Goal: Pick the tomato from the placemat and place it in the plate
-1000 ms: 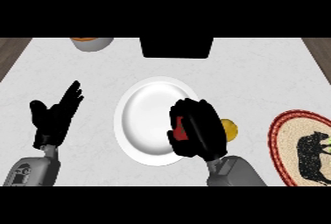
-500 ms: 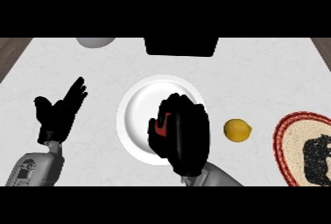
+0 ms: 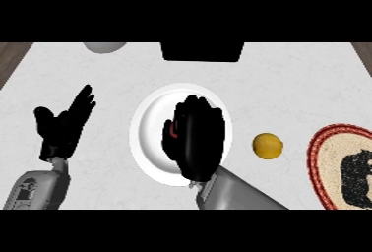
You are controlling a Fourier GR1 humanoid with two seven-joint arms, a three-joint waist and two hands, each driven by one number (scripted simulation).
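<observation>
My right hand (image 3: 195,138) hangs over the middle of the white plate (image 3: 150,129), fingers curled round the red tomato (image 3: 172,131). Only a thin red sliver of the tomato shows at the hand's left edge; the rest is hidden. Whether it touches the plate I cannot tell. The round placemat (image 3: 347,165), red-rimmed with a black figure, lies at the right edge with nothing visible on it. My left hand (image 3: 64,125) rests open to the left of the plate, fingers pointing up.
A yellow round fruit (image 3: 267,145) lies on the counter between plate and placemat. A black box-like object (image 3: 202,50) stands at the back centre. A grey bowl (image 3: 104,47) peeks in at the back left.
My right hand has carried the tomato leftward from the plate's right edge to over its middle. The left hand has stayed put.
</observation>
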